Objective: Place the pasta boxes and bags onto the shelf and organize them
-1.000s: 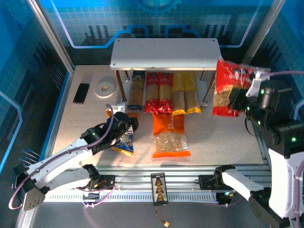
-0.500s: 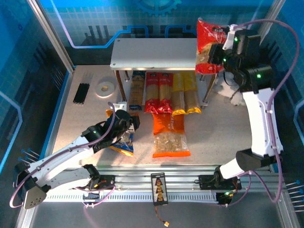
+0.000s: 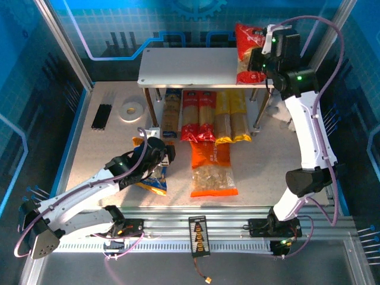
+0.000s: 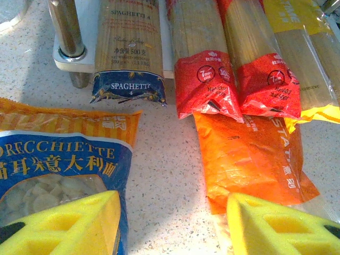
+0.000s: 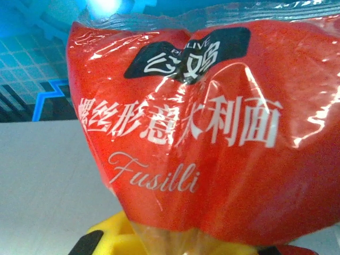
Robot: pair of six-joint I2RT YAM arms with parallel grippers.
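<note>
My right gripper [image 3: 259, 59] [image 5: 175, 245] is shut on the lower part of the red fusilli bag [image 3: 249, 48] [image 5: 212, 133]. It holds the bag upright over the right end of the shelf's top board [image 3: 196, 66]. Five spaghetti packs lie side by side on the lower board: one blue-and-yellow [image 3: 171, 116] [image 4: 127, 48], two red [image 3: 198, 119] [image 4: 199, 64], two yellow [image 3: 231, 122] [image 4: 305, 53]. The orange bag [image 3: 212, 169] [image 4: 249, 159] and the blue-orange orecchiette bag [image 3: 152, 178] [image 4: 58, 170] lie on the table. My left gripper [image 3: 162, 157] [image 4: 172, 223] hangs open between them, over bare table.
A white tape roll [image 3: 131, 110] and a black bundle [image 3: 102, 116] lie at the back left. Something white and soft [image 3: 279, 116] sits right of the shelf posts, behind my right arm. A black strip [image 3: 199, 234] lies on the front rail.
My right arm has swung the red bag from beside the shelf's right end, up and leftward, to above the top board. The left arm has barely moved.
</note>
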